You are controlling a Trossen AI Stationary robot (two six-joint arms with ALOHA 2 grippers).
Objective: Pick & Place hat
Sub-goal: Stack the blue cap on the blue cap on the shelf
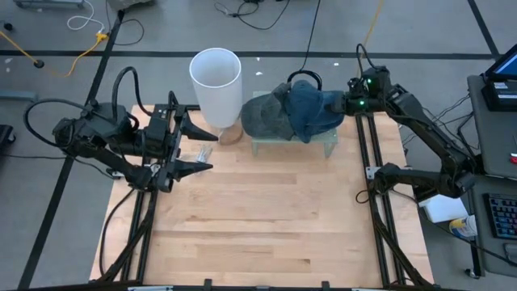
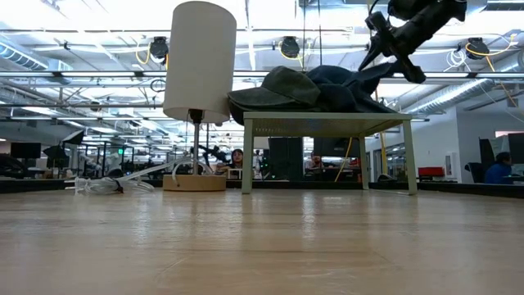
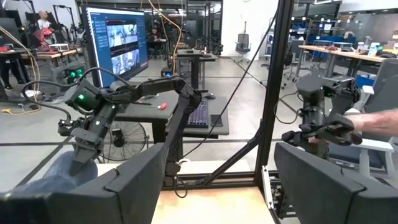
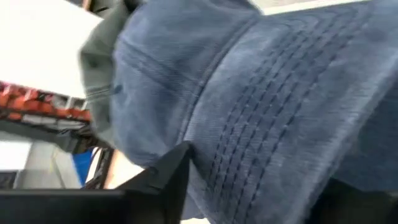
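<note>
A blue denim hat (image 1: 311, 109) (image 2: 344, 86) (image 4: 249, 93) lies partly over a grey-green hat (image 1: 262, 117) (image 2: 278, 86). Both rest on a small pale stand (image 1: 331, 144) (image 2: 327, 123) at the table's far side. My right gripper (image 1: 343, 103) (image 2: 385, 57) (image 4: 255, 177) is at the blue hat's right side, partly open and opening. My left gripper (image 1: 198, 149) (image 3: 217, 186) hangs open over the table's left part, touching nothing. My right gripper has the blue hat's stitched brim (image 4: 267, 155) between its two parted fingers (image 4: 171, 171). It comes from the table's right, slanting downward. In the low view the brim (image 2: 372, 75) rises toward the gripper, while the crown still lies on the grey-green hat and the stand.
A tall white lamp (image 1: 216, 81) (image 2: 199, 61) on a round wooden base (image 1: 230, 135) (image 2: 194, 182) stands just left of the stand. A clear plastic piece (image 1: 202, 153) lies near the base. Bare wooden tabletop (image 1: 266, 218) fills the near half. A person's hand (image 3: 379, 124) shows beyond the table.
</note>
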